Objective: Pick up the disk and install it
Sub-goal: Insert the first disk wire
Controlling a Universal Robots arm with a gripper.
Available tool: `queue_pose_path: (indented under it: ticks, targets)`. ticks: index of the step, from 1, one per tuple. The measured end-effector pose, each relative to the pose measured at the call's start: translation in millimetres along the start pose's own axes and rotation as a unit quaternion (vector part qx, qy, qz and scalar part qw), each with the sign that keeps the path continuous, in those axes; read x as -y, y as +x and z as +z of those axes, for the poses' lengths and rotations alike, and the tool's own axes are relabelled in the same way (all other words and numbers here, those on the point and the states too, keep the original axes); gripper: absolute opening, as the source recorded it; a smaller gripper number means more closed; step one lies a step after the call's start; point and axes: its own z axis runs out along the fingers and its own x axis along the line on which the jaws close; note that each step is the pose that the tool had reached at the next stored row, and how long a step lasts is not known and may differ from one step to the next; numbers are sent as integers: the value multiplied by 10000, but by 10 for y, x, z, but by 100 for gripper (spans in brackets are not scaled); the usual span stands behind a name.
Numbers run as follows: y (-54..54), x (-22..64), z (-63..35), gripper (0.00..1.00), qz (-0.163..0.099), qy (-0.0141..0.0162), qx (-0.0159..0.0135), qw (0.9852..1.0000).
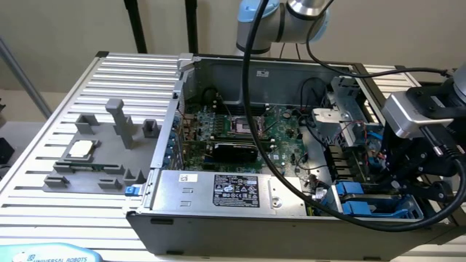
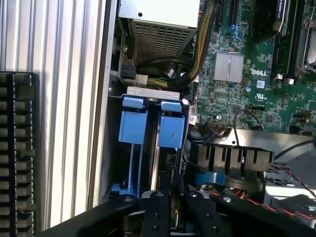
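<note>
The disk [image 2: 170, 133] stands on edge in the drive bay at the case's corner, its blue carrier tab toward the power supply and a silver edge showing beside it. My gripper [image 2: 170, 215] is at the disk's near end, its black fingers [image 2: 155, 217] drawn in close on either side of it. In the exterior view the disk's blue carrier [image 1: 350, 188] sits low in the bay on that view's right. The gripper [image 1: 411, 183] hangs over the bay's outer end, partly hidden by the camera housing and cables.
A second blue carrier [image 2: 133, 128] sits in the slot beside the disk, against the case wall [image 2: 101, 123]. The silver power supply [image 1: 218, 191], motherboard [image 1: 240, 136] and black cables [image 1: 291, 180] crowd the case. A grey fixture [image 1: 95, 164] holding a small square chip [image 1: 80, 148] lies on the slatted table.
</note>
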Motion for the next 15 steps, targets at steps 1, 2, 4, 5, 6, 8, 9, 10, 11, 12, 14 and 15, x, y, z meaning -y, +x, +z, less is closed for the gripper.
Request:
queue_pose_path:
  ticks: [1,2,4,5,6,8,9,10,11,12,14,15]
  targets:
    - [0,0,0,17,3,0,-9,10000]
    - [-1,1,0,17,8,-1,-20,10000]
    - [-2,2,2,17,17,-1,-37,10000]
    - [-3,2,3,17,22,-1,-41,10000]
    - [-5,2,4,17,27,0,-42,10000]
    - [-10,3,5,17,34,2,-43,10000]
    - [-14,3,5,17,39,4,-43,10000]
    - [-18,4,7,17,46,5,-42,10000]
    - [-21,4,8,17,57,6,-42,10000]
    - [-24,4,9,17,69,7,-42,10000]
    - [-26,4,12,17,100,10,-42,9999]
    - [-26,4,12,17,118,11,-42,9999]
